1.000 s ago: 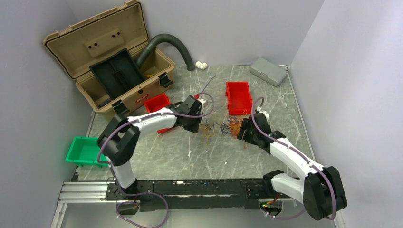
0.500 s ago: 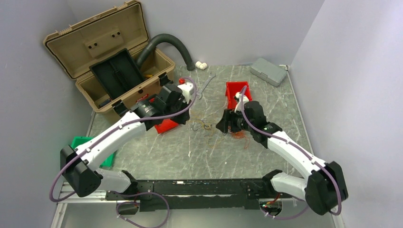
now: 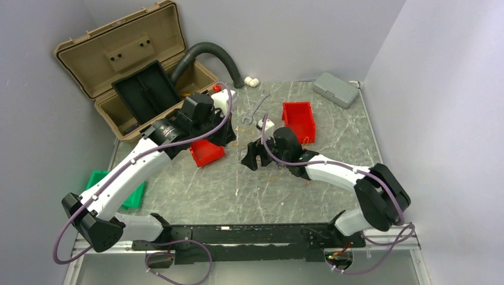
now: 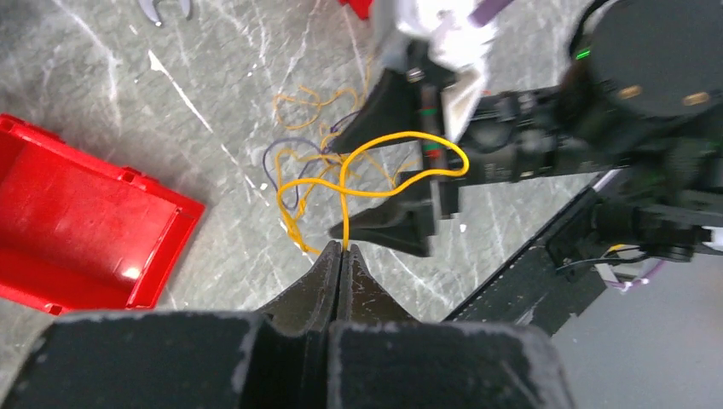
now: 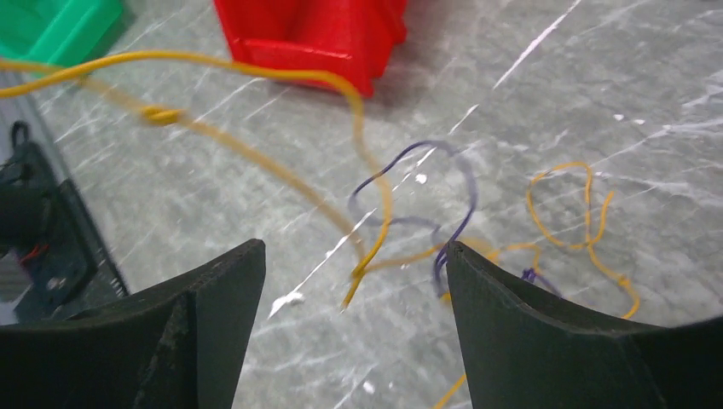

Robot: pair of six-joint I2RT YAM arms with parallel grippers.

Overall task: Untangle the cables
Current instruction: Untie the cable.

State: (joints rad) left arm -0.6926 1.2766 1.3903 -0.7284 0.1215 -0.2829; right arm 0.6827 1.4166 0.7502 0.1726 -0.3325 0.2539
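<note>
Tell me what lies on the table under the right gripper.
Under the open right gripper lie a purple wire loop and thin orange wires on the table; a yellow wire crosses above them. Its fingers cover some strand ends.

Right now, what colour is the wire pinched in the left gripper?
Yellow. The wire shows best in the left wrist view, clamped by the left gripper.

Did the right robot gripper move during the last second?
Yes. The right gripper moved leftward in the top view, away from the rectangular red plastic bin on the right.
</note>
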